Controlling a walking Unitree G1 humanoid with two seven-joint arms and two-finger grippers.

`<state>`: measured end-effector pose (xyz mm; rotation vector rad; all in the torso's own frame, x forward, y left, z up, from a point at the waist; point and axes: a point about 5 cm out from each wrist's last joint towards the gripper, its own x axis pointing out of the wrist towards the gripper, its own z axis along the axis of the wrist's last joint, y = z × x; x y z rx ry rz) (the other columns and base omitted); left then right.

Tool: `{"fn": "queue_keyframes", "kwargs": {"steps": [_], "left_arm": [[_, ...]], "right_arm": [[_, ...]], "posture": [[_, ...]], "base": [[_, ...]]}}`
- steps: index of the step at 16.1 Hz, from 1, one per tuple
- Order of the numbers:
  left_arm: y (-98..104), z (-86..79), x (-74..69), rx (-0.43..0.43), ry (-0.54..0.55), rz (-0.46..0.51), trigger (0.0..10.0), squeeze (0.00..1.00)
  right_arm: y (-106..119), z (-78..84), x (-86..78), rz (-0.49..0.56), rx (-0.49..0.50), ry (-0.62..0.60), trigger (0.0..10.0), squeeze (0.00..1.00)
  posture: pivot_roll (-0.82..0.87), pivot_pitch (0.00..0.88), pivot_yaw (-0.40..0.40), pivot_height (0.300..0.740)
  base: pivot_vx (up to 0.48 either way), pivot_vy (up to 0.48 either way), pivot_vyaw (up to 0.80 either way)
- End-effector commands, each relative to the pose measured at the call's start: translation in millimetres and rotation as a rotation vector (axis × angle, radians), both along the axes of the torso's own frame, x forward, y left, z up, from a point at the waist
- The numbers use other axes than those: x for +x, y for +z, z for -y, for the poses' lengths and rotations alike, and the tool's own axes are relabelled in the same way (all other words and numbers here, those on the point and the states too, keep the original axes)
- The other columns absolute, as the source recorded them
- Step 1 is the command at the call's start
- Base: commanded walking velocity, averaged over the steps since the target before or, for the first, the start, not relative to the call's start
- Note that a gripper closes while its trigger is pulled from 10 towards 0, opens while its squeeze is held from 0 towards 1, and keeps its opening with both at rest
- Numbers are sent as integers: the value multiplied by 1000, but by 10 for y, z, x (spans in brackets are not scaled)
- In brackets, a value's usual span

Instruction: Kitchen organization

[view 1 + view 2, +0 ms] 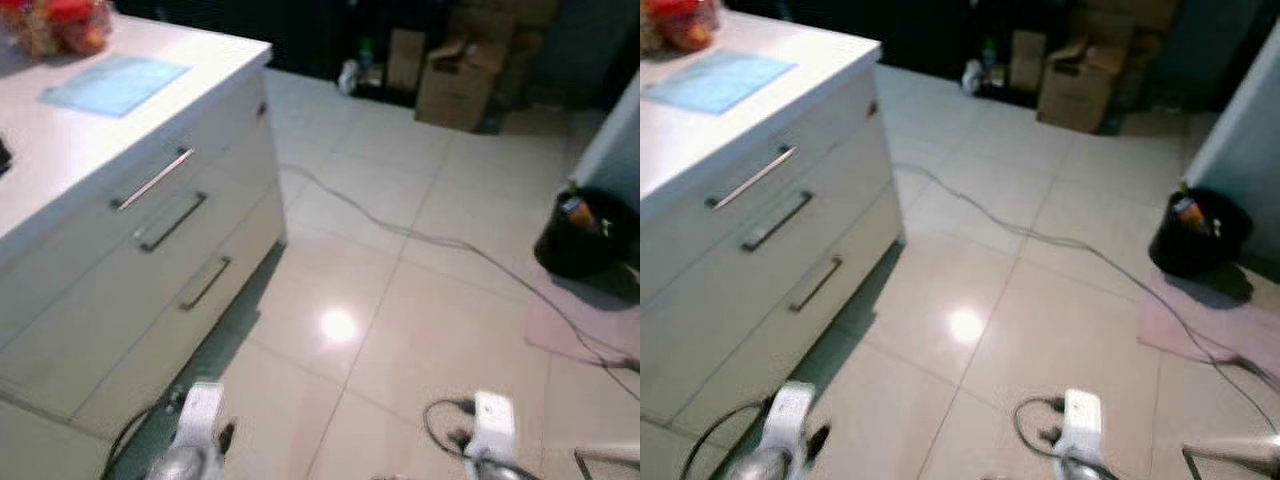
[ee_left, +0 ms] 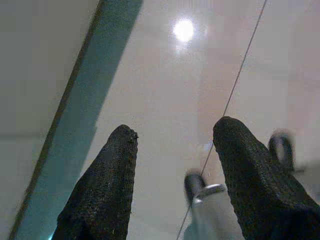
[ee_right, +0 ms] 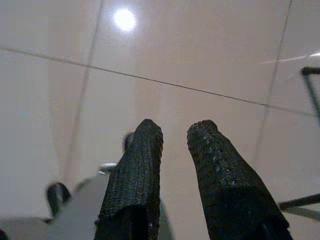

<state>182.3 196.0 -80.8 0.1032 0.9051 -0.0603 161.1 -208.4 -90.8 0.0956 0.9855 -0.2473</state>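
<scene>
A white kitchen island [image 1: 70,160] stands at my left, with three drawer fronts and metal bar handles [image 1: 153,179]. On its top lie a light blue mat [image 1: 115,83] and, at the far corner, a bag of red and orange produce [image 1: 60,25]. Both arms hang low over the tiled floor, away from the island. My left gripper [image 2: 172,130] is open with a wide gap and holds nothing. My right gripper [image 3: 175,127] has its fingers a narrow gap apart, with nothing between them.
A grey cable [image 1: 420,238] runs across the glossy floor tiles to the right. A black bin [image 1: 585,235] stands at the right beside a pinkish mat [image 1: 570,325]. Cardboard boxes [image 1: 460,80] are stacked at the dark back wall.
</scene>
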Motion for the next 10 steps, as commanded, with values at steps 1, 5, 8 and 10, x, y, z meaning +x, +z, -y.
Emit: {"fn": "queue_keyframes", "kwargs": {"steps": [1, 5, 8, 10], "left_arm": [[-50, -97, -133, 30, 9, -45, 10000, 0], [-62, -80, -152, 31, -5, -53, 10000, 0], [-68, -82, -167, 32, -5, -57, 10000, 0], [-70, -85, -171, 34, -9, -60, 10000, 0]], "right_arm": [[11, -46, 49, 5, 5, 0, 10000, 0], [9, -50, 45, 7, 13, -8, 10000, 0], [9, -55, 47, 7, 20, -19, 10000, 0], [11, -51, 51, 8, 19, -24, 10000, 0]], "posture": [[64, 80, 34, 740], [67, 79, 35, 740], [66, 76, 37, 740], [65, 75, 37, 740]], "base": [[405, 0, 0], [406, 0, 0], [402, 0, -248], [409, 0, -744]]}}
